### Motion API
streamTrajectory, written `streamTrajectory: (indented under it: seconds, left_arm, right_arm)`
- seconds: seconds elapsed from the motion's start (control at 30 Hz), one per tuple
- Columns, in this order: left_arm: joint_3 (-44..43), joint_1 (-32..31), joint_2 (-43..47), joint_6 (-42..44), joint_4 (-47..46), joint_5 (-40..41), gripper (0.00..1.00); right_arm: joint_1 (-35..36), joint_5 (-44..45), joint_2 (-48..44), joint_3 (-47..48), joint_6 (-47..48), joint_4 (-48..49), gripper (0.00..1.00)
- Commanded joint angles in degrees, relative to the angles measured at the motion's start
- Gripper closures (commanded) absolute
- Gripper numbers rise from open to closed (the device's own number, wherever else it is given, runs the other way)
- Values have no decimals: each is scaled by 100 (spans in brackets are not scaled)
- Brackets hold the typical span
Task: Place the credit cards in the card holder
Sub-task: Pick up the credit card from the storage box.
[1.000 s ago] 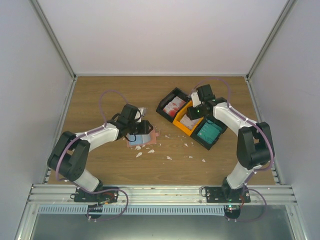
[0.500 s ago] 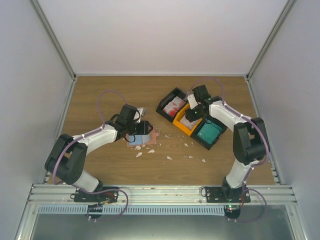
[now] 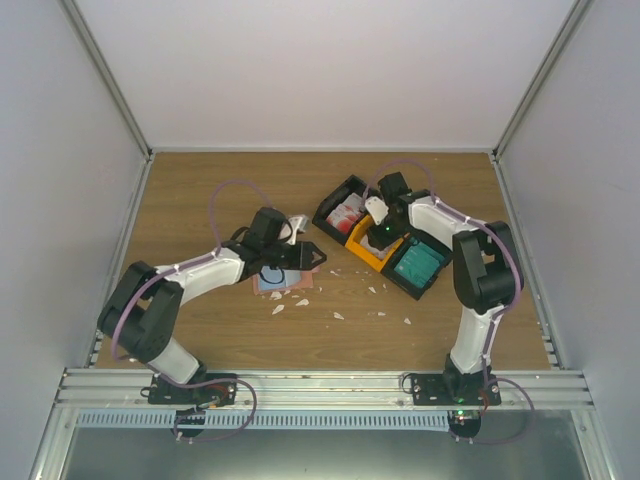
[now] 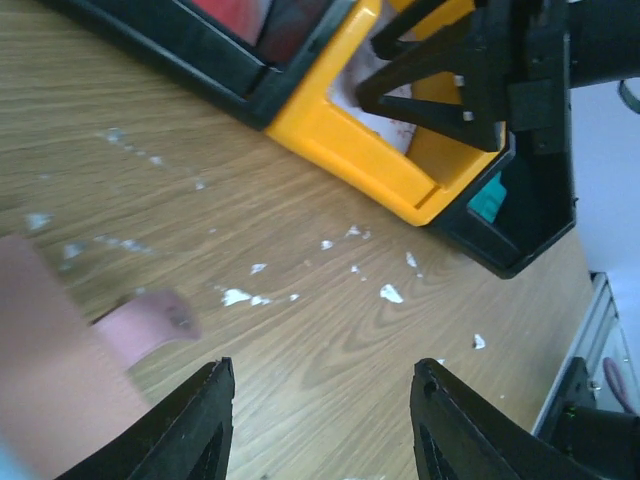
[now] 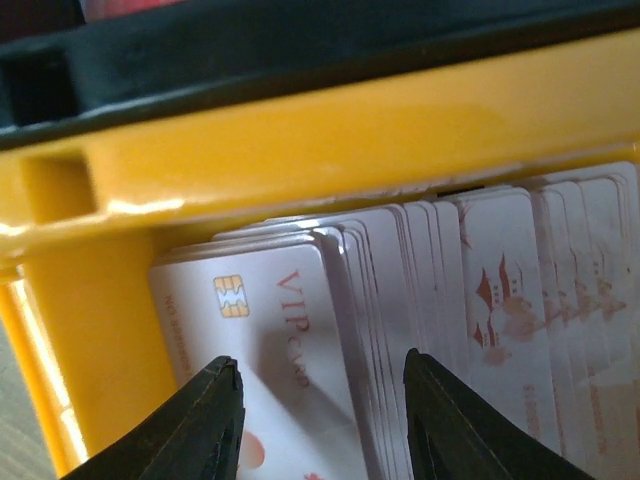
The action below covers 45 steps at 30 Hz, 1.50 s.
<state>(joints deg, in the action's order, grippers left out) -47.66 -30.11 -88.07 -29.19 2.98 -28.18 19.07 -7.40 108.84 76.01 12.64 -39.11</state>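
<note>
So, left gripper [image 4: 323, 385]: jaws spread wide, nothing between them, just bare wood in the gap.
Card holder [image 4: 45, 390]: the pink wallet lies flat on the table [image 3: 200, 190], off to the left of the left jaws and partly under the left finger. Seen from overhead, it lies open with the light blue inside facing up.
Tab [image 4: 150, 325]: a small pink flap on the holder, poking out just ahead of that left finger.
Scraps [image 4: 390, 293]: white bits scattered on the wood ahead of the left jaws, between them and the bins.
Right gripper [image 5: 320, 375]: jaws apart too, hanging right over the orange bin [image 5: 300, 130], not pinching anything as far as I can see.
Credit cards [image 5: 470, 300]: a whitish stack with reddish print, fanned out inside the orange bin, below and ahead of the right jaws. The top card, with a chip and "VIP" on it, shows between the two fingertips. Can't tell if they touch it.
Black bins [image 3: 322, 215]: one on each side of the orange bin.
Red-and-white cards [image 3: 347, 212]: in the black bin just past the orange wall, ahead of the right jaws.
Teal cards [image 3: 415, 265]: in the other black bin, behind the right jaws.
</note>
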Motion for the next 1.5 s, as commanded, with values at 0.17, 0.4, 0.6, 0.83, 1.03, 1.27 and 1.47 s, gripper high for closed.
streamTrajectory:
  seconds: [0.17,0.4,0.6,0.83,1.03,1.27,1.47]
  left_arm:
    - [-717,-434,-980,-622,-702,-85,50]
    - [-1129,-581,-1580,-803,-790,4,57]
    - [-1415,-641,-1885,-794,-716,106,59]
    - [-1639,-663,-2075,-721,-535,254,60]
    - [-1808,-663,-2233,-633,-423,330,60]
    - [-1928,-663,-2328,-595,-358,326,60]
    - [-1941,-663,-2298,-572,-344,309,67]
  right_arm:
    - [49,127,464,192,270,-27,59]
    - [45,-233,198,217,216,-72,75]
    - [36,-529,21,202,175,-228,81]
    - [18,-688,-126,162,110,-376,80]
    - [18,-820,-310,90,57,-474,75]
    - [27,-943,-388,-59,48,-522,75]
    - [31,-1227,-468,-60,98,-639,83]
